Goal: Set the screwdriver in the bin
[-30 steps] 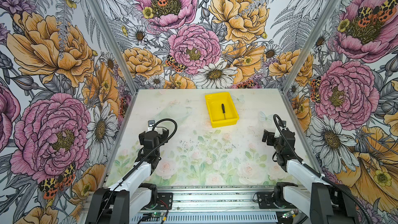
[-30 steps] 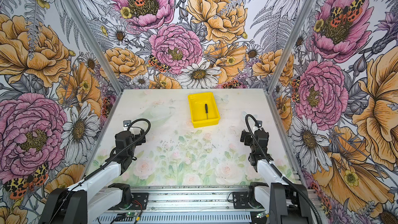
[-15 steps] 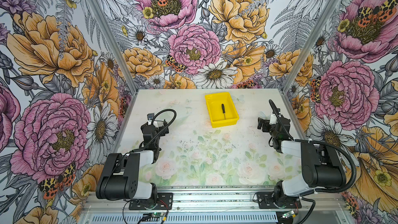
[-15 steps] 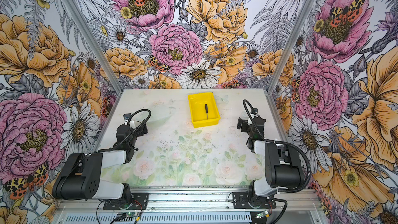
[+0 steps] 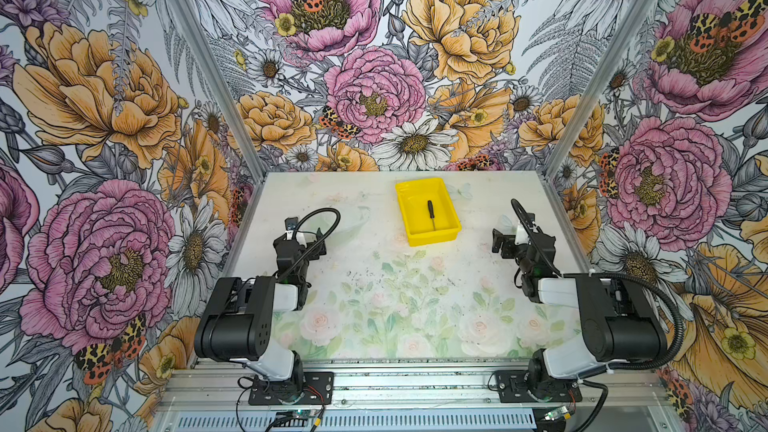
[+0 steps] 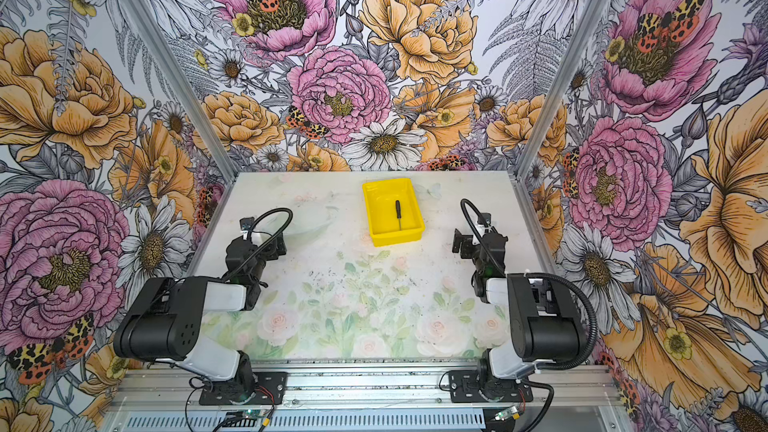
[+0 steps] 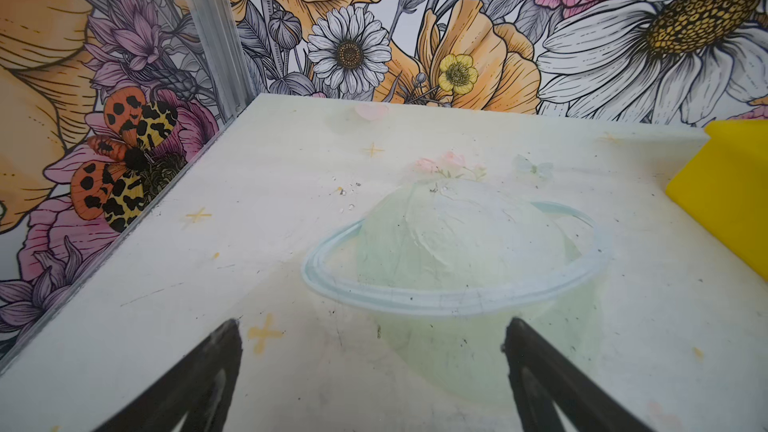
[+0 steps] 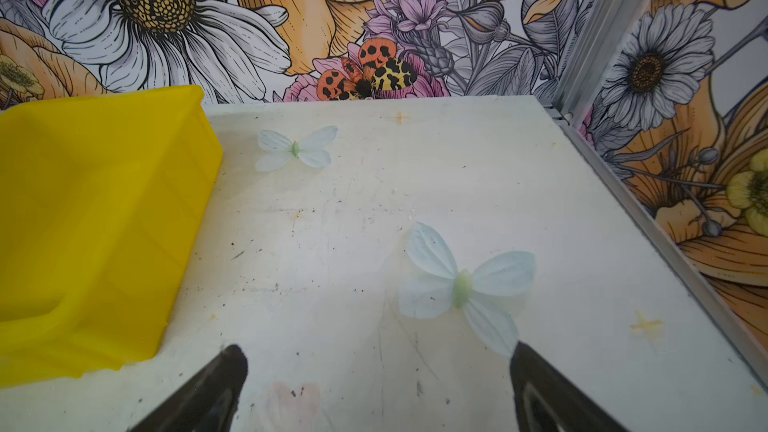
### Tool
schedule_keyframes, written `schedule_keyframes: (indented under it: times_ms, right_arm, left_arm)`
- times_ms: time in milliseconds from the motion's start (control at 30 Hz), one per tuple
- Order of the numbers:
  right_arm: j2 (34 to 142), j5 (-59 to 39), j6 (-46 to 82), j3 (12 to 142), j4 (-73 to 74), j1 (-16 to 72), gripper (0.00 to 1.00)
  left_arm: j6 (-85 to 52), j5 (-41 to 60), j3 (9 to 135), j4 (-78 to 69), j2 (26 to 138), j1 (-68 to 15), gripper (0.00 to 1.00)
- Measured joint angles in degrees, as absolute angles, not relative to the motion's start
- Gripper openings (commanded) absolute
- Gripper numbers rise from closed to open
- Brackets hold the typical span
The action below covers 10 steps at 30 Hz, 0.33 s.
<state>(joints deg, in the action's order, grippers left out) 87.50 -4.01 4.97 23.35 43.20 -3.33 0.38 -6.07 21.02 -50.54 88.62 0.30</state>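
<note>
Cream-coloured and printed with faint roses, the table (image 5: 374, 284) takes up the floor of the cell. The left arm (image 5: 237, 326) and right arm (image 5: 619, 326) sit folded low at its near edge, one on each side. Toward the far end, a little right of the middle, stands the bin (image 5: 434, 236), bright yellow and shallow; both top views show it level and apart from both arms. The left gripper (image 7: 374, 326) hovers over bare table with its jaws spread wide and nothing between them, and the bin's wall only shows at the edge of its wrist view. The right gripper (image 8: 378, 349) is also spread wide and empty. It sits nearer the bin, just off the corner closest to it. Smallest of all, the screwdriver (image 5: 431, 214) lies flat on the bin's floor, handle toward the far wall and shaft tip close to the near wall, so the task looks done. The main danger now is a careless arm move. With jaws this wide, a sideways swing of the right gripper could clip the light bin, push it along the table or tip it, and the low walls might let the slim tool roll out.
</note>
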Motion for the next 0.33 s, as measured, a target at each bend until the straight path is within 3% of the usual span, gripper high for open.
schedule_keyframes:
  times_ms: [333]
  right_arm:
    - [87.88, -2.79, 4.84, 22.98, 46.09, -3.33, 0.99]
  left_arm:
    - [0.4, -5.91, 21.02, -50.89, 88.62, 0.3, 0.99]
